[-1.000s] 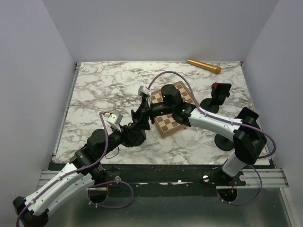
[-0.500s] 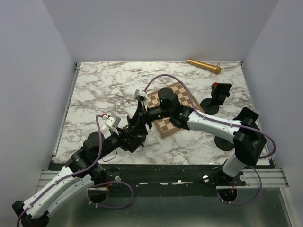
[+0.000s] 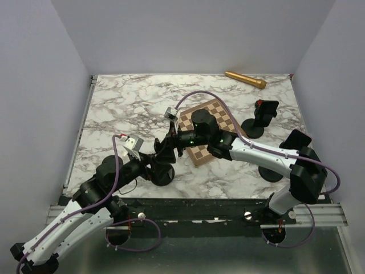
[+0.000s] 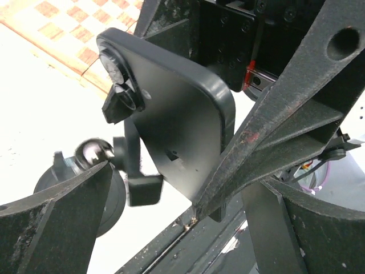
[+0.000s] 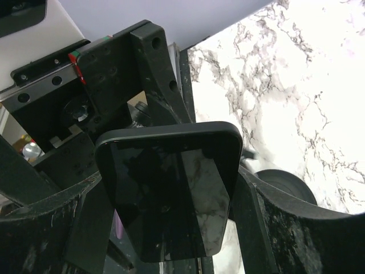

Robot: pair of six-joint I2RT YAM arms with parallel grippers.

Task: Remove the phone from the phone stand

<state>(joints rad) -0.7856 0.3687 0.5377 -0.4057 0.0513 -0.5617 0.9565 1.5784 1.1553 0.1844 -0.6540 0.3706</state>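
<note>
Right gripper (image 3: pixel 167 147) reaches in from the right across the chessboard (image 3: pixel 208 128) in the top view. It meets the left gripper (image 3: pixel 155 162) nose to nose over the near middle of the marble table (image 3: pixel 114 103), just above the round black base of the phone stand (image 3: pixel 163 174). What lies between them is lost among the black parts there. A gold cylinder (image 3: pixel 245 79) lies at the far edge, and a second black stand (image 3: pixel 259 117) sits to the right of the board, well apart. From the left wrist, the phone (image 4: pixel 177 131) shows its plain dark back, tilted. The stand's clip sits at its upper left edge, and the stand's arm runs down to a ball joint and the base on the table. The left fingers (image 4: pixel 285 125) stand wide apart on either side of the phone's lower edge and the stand's arm. One lies against the phone's lower corner, but I cannot tell whether they press on anything. From the right wrist, the phone faces the camera with its glossy screen dark, held between the right fingers (image 5: pixel 45 228), which are clamped on its two long sides. The left gripper's black body sits just behind it, and the stand's base shows low at the right on the marble.
</note>
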